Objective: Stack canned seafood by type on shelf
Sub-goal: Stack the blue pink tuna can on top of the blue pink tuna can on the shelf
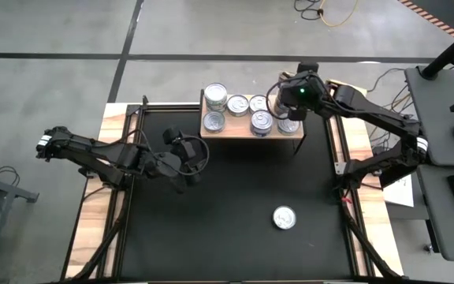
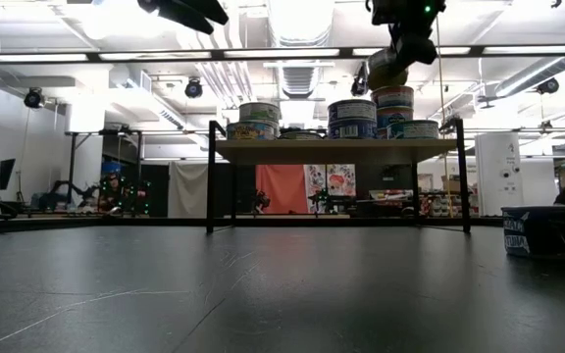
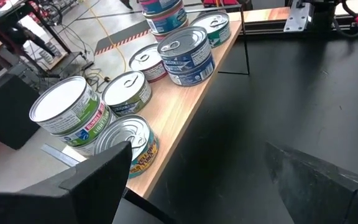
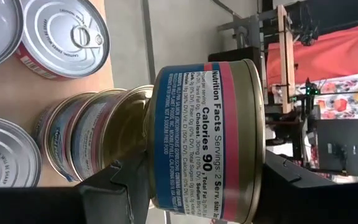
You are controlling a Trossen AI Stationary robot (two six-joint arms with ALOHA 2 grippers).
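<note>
Your right gripper [image 1: 290,101] hangs over the shelf's [image 1: 231,130] right end, its fingers [image 4: 123,180] closed on a can [image 4: 207,140]. In the right wrist view you see that held can turned on its side, its blue and pink nutrition label facing the camera, with a stack of cans [image 4: 82,140] on the shelf just beyond it. In the low view you see the held can [image 2: 385,69] tilted, just above a pink-banded can [image 2: 392,97] that tops a stack at the shelf's right. Other cans stand along the shelf, some two high, among them a white-topped one [image 3: 67,109]. One can [image 1: 284,218] sits alone on the black counter [image 1: 211,229], well apart from the shelf, toward the front right. Your left gripper [image 1: 189,164] waits over the counter just in front of the shelf's left end, its fingers [image 3: 98,177] spread wide and holding nothing.
</note>
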